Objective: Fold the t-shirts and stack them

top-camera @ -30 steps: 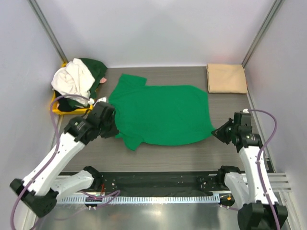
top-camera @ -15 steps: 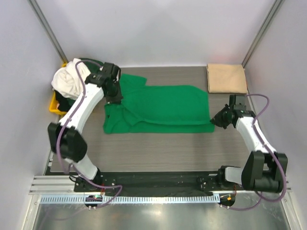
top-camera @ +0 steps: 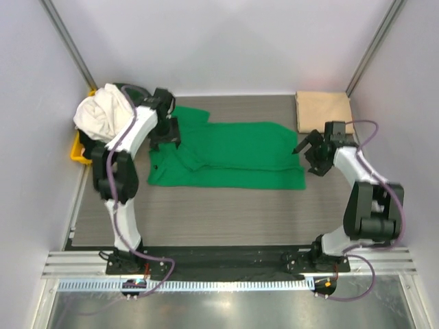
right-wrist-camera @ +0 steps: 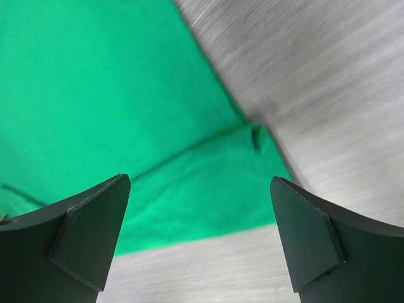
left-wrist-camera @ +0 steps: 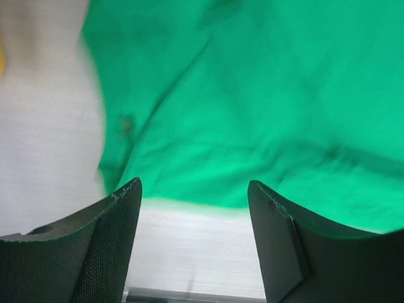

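Green cloth sits under both grippers, and neither one is holding it. Left gripper [left-wrist-camera: 196,243]: jaws spread with nothing between them. There's a strip of bare table [left-wrist-camera: 189,265] at the tips, and the bright green shirt [left-wrist-camera: 252,95] starts just past them. Right gripper [right-wrist-camera: 199,233]: also spread wide and empty, hovering over the shirt's corner, with table to the right of it and below.

In the top view the shirt lies mid-frame as a wide band, long axis left to right. The sleeve and collar end is rumpled at frame left, the hem end is at frame right, and a doubled layer shows along the lower edge. The left gripper is over the left end and the right gripper is at the right end. From each gripper the cloth runs inward toward frame centre, so each arm is nearest its own end.

My read is that the lengthwise fold is in and the cross fold is not yet done. The next grasp needs the two end corners taken square to that long axis. The left end is bunched, so there's a risk of pinching only one layer.

Further out, a folded tan shirt [top-camera: 324,112] sits upper right, near the right arm. A white shirt [top-camera: 103,113] and a dark green shirt [top-camera: 136,90] are heaped on the yellow tray [top-camera: 77,152] at upper left.
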`<action>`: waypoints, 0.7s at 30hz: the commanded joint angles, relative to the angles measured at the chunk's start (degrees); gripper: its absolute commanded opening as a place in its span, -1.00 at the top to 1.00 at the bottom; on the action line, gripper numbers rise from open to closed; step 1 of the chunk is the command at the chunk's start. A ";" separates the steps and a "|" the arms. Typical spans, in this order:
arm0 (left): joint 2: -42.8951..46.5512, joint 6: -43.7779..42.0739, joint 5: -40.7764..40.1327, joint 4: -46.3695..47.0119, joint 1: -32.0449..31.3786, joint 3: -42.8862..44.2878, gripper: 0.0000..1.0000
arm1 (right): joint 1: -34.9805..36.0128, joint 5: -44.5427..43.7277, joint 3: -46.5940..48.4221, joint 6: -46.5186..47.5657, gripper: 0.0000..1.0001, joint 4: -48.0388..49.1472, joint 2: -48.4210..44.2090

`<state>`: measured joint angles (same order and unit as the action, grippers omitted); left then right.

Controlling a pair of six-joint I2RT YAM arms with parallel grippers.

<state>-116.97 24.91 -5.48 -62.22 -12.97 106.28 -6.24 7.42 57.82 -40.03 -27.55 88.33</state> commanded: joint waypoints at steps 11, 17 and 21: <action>42.95 16.48 -2.79 21.42 4.96 -49.84 -0.29 | -0.26 0.40 -22.93 -1.01 -0.92 3.55 -21.54; 45.69 20.09 -3.57 27.93 6.99 -57.58 -0.36 | -0.44 1.46 -23.72 -0.66 -0.74 7.15 -17.68; 43.23 20.71 -3.23 31.97 7.52 -59.34 -0.41 | -0.53 1.37 -23.98 -0.66 -0.58 9.62 -14.17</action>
<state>-73.56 43.46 -7.70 -37.93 -5.98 47.24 -6.42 8.34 33.95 -40.71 -22.41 72.40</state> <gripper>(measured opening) 0.700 0.812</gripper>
